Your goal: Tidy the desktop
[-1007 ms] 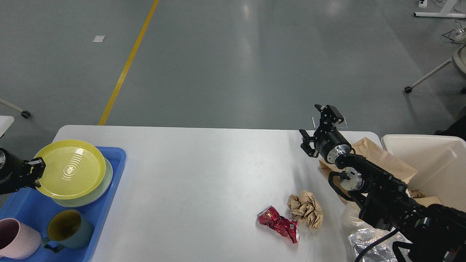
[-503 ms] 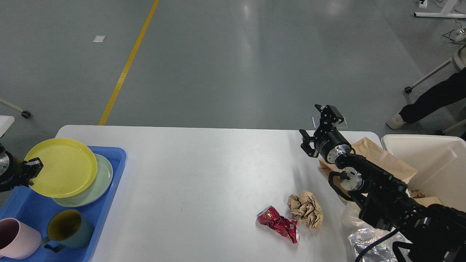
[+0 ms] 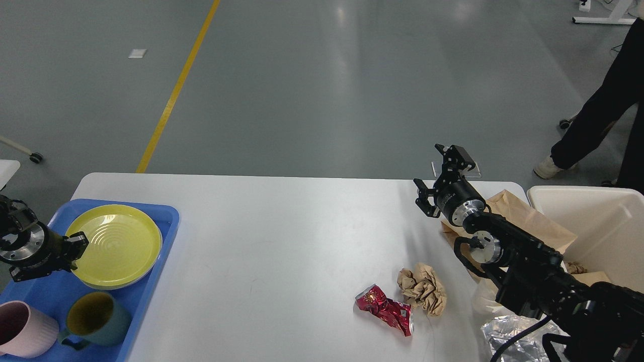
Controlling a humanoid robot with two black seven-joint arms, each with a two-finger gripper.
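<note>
My left gripper (image 3: 75, 251) is sitting at the near-left rim of the yellow plate (image 3: 116, 245); its fingers are showing dark and close together, and I cannot tell whether they are pinching the rim or merely touching it. The plate is lying flat on a pale green plate, only a sliver of which is showing, inside the blue tray (image 3: 166, 221). A teal mug (image 3: 95, 318) and a pink mug (image 3: 22, 329) are standing in the near part of the tray.

My right gripper (image 3: 432, 173) is hovering over the far-right part of the desktop (image 3: 282, 241) with its two fingers spread well apart and nothing between them.

The desktop is filling the middle of the view, its far edge and rounded corners showing against the grey floor. A wide bare stretch is lying between the tray and the rubbish at right: a crushed red can (image 3: 386, 309) touching a crumpled brown paper ball (image 3: 422, 287). Brown paper (image 3: 523, 216) is lying beside the cream bin (image 3: 593, 226), and foil (image 3: 513, 342) is lying at the near-right edge.
</note>
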